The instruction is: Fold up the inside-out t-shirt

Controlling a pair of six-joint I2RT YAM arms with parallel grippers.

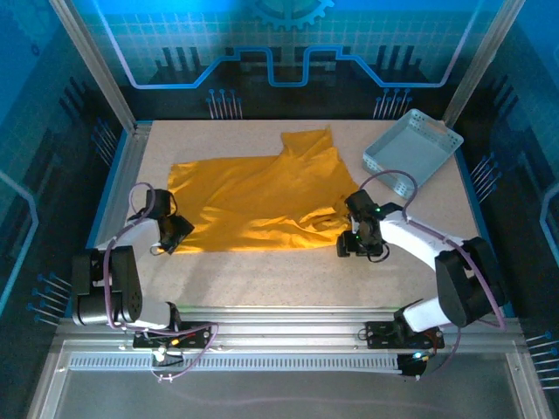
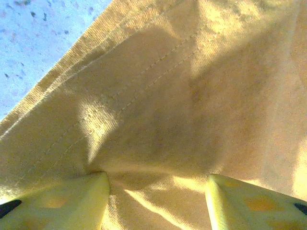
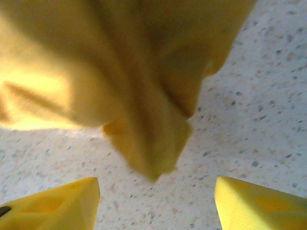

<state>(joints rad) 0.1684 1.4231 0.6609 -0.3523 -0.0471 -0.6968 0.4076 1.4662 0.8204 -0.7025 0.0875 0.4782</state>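
From above, the inside-out t-shirt (image 1: 262, 205) lies spread across the middle of the speckled table (image 1: 262, 279), one flap reaching toward the far edge, and the pale perforated basket (image 1: 412, 150) stands apart from it at the far right corner. The left gripper (image 1: 177, 232) sits at the shirt's near left corner and the right gripper (image 1: 354, 242) at its rumpled near right corner, but that view is too small to show how their jaws stand. The left wrist camera supplies this: the yellow fingers (image 2: 62, 203) stand apart with cloth spanning the gap between them, and a double-stitched hem (image 2: 96, 72) runs diagonally beyond, next to bare tabletop; whether they press into the fabric cannot be told. The right wrist camera shows its fingers (image 3: 259, 203) spread wide over bare table, released, with a bunched fold of the shirt just ahead of them and untouched
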